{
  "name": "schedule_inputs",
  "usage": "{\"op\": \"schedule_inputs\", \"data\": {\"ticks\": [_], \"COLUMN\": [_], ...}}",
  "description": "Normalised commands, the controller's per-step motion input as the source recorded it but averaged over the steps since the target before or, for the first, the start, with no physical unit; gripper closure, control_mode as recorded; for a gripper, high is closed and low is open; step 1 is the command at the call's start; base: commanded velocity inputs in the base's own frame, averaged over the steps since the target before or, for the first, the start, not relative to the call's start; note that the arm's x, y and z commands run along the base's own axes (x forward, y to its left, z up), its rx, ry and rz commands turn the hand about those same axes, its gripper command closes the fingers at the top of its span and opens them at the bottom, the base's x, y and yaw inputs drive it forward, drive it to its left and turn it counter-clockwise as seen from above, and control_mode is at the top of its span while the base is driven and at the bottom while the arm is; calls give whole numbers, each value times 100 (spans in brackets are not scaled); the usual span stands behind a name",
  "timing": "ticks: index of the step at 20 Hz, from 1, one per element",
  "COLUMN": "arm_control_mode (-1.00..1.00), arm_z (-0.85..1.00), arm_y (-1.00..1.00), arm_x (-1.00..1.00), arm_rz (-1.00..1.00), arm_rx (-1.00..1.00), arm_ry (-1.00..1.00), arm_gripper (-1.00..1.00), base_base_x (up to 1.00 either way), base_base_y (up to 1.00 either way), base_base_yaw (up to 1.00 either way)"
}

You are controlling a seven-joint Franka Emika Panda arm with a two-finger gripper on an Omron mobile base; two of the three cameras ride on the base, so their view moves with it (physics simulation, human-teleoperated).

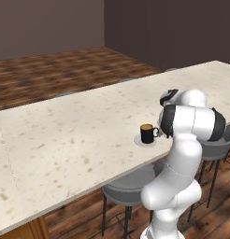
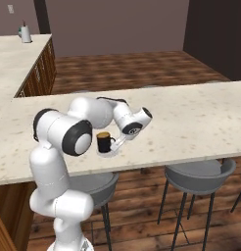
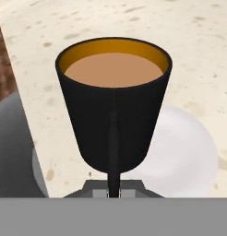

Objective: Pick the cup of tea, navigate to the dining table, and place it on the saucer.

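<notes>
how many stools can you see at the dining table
2 on the robot's side: one stool to the right of the cup of tea, another partly behind the arm. Grey shapes at the dining table's far edge may be more.

Kitchen: dining table (image 1: 65, 130) (w/ stools (image 2: 198, 176)).

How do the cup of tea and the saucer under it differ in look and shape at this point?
The cup of tea is black and tall, its sides narrowing toward the base; the saucer is a pale, flat disc close to the dining table's colour. The cup holds brown liquid and has a handle, pinched in the shut gripper; the saucer is plain. The cup stands over the saucer, which spreads wider than the cup's base. Both are round.
</notes>
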Motion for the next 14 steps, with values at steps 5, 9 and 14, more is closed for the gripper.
{"op": "schedule_inputs", "data": {"ticks": [5, 9, 14], "arm_control_mode": [-100, -100, -100], "arm_z": [-12, -20, -27], "arm_y": [-1, 0, 5], "arm_x": [28, 2, 1], "arm_rz": [0, 0, 0], "arm_rx": [0, 0, 0], "arm_ry": [-4, -4, -3], "arm_gripper": [100, 100, 100], "base_base_x": [0, 0, 0], "base_base_y": [0, 0, 0], "base_base_yaw": [0, 0, 0]}}
